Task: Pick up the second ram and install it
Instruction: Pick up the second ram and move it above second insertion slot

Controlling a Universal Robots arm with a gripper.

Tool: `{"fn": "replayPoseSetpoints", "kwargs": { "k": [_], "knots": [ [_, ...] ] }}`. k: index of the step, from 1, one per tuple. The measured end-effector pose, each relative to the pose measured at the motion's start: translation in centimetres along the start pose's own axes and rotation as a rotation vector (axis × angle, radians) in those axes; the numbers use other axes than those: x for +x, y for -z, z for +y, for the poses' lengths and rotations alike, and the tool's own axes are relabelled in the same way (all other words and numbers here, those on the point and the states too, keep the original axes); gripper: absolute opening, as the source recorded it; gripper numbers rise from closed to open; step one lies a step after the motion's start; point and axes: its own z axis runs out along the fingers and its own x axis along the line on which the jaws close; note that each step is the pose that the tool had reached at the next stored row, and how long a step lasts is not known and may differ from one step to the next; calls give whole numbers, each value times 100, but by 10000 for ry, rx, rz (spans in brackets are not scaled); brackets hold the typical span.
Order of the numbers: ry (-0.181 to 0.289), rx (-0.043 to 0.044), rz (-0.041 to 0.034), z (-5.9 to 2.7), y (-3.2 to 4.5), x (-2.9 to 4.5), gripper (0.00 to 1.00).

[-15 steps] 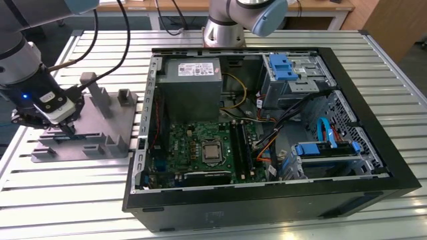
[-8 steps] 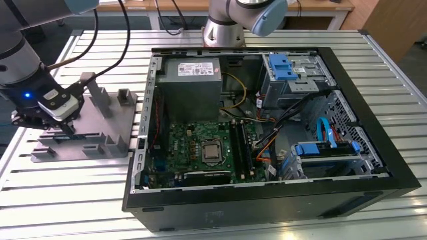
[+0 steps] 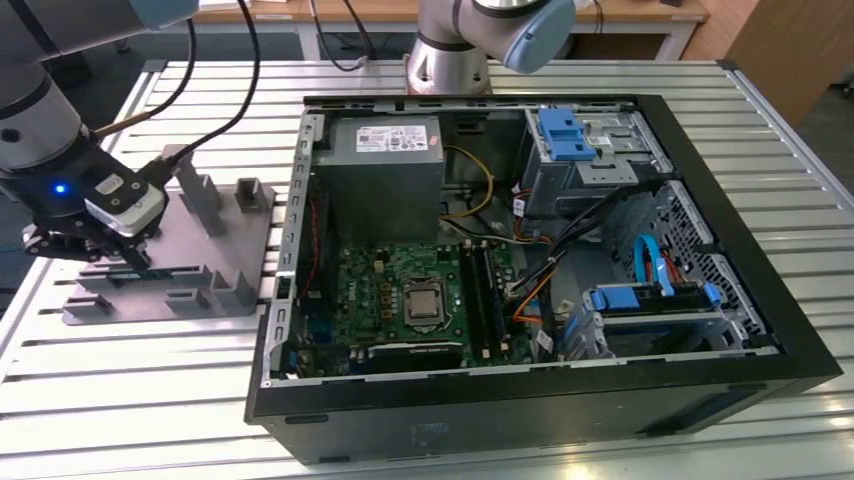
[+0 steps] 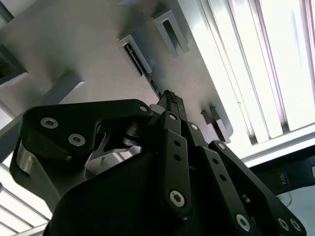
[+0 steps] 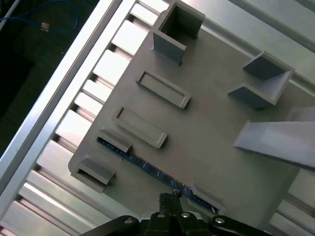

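My gripper (image 3: 114, 258) hangs low over the grey tray (image 3: 220, 245) at the exterior view's left, well apart from the open black computer case (image 3: 534, 400). The tray is matte moulded plastic, a flat plate with raised rectangular slot frames, blocky upright pegs and a wedge-shaped ramp. It lies on a table (image 3: 134, 380) of long ribbed aluminium slats that shine pale under the light.

In the first wrist view the second ram (image 5: 142, 164) stands on its long edge in the tray (image 5: 206, 128). It is a thin, dark strip, held at each end by a small grey bracket. The gripper (image 5: 171, 196) meets it near one end, its black fingers pressed together on the strip's upper edge, pinching it. In the second wrist view I see the bolted black linkage folded inward. One ribbed fingertip (image 4: 173, 102) sits right on the ram's narrow edge (image 4: 155, 88).

Inside the case, the green motherboard (image 3: 387, 290) lies flat, with a square silver socket (image 3: 424, 305) at its middle.
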Motion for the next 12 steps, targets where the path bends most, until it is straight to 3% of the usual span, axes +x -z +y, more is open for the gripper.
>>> {"fn": "replayPoseSetpoints", "kwargs": {
  "k": [12],
  "knots": [
    [1110,1,13,0,0,0,10]
  ]
}}
